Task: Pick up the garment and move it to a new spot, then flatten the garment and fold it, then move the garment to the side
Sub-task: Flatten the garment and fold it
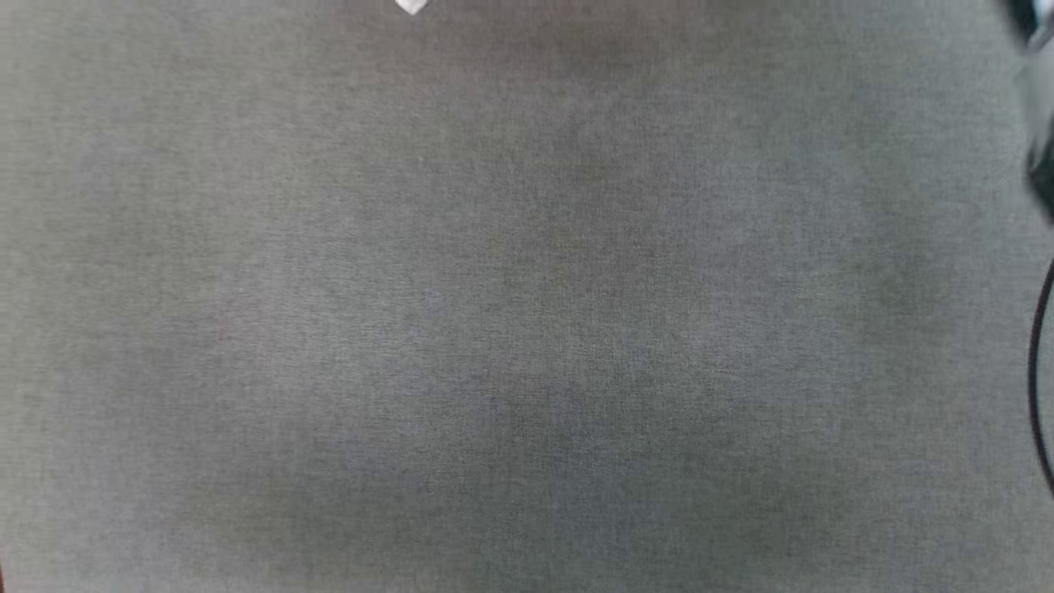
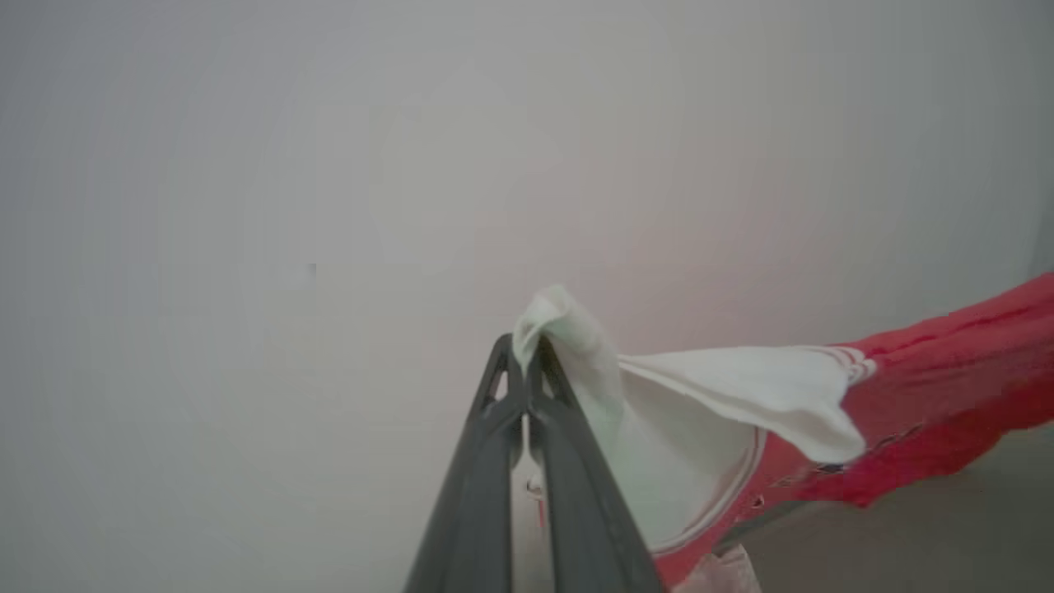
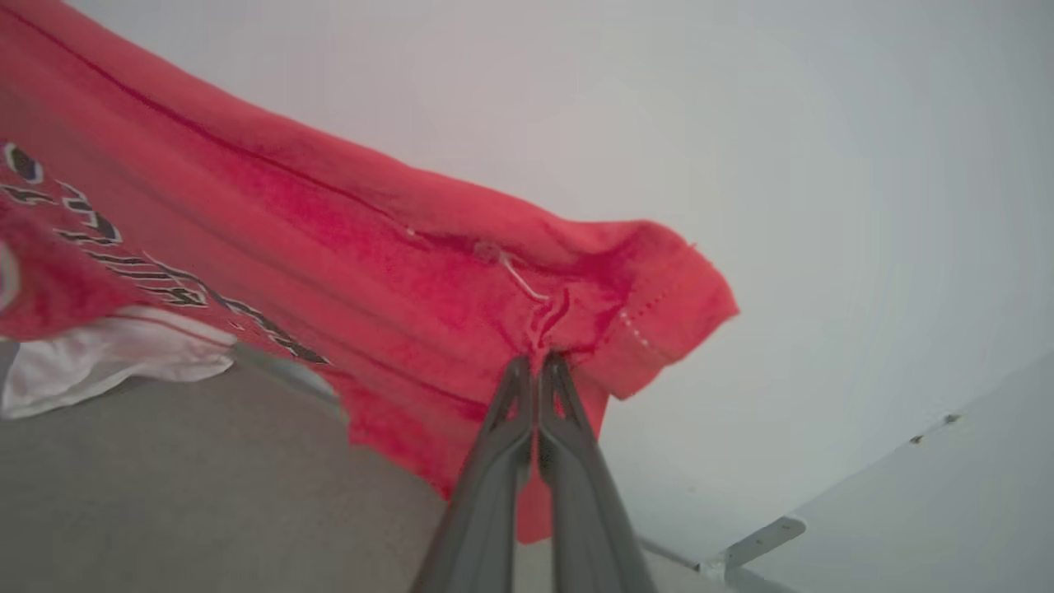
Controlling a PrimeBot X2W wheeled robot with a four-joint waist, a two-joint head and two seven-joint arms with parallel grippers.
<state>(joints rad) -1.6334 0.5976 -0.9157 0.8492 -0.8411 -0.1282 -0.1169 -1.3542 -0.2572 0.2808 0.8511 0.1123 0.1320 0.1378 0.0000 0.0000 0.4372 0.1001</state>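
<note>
You see the red soft jersey T-shirt (image 3: 329, 247) with black lettering at frame left. The left gripper (image 2: 527, 354) is pinched tight on its white sleeve (image 2: 741, 387), the right gripper (image 3: 537, 362) tight on its red hem (image 3: 659, 313).

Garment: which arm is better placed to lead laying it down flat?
Right, probably: the right fingers pinch the garment at its red hem, while the left fingers hold just a bunched white sleeve tip.

Soft flat light, mushy pics
Head view's grey surface (image 1: 527, 329) is blurry with faint shadow blotches; wrist views evenly lit, garment (image 3: 346, 247) fairly sharp against hazy white.
</note>
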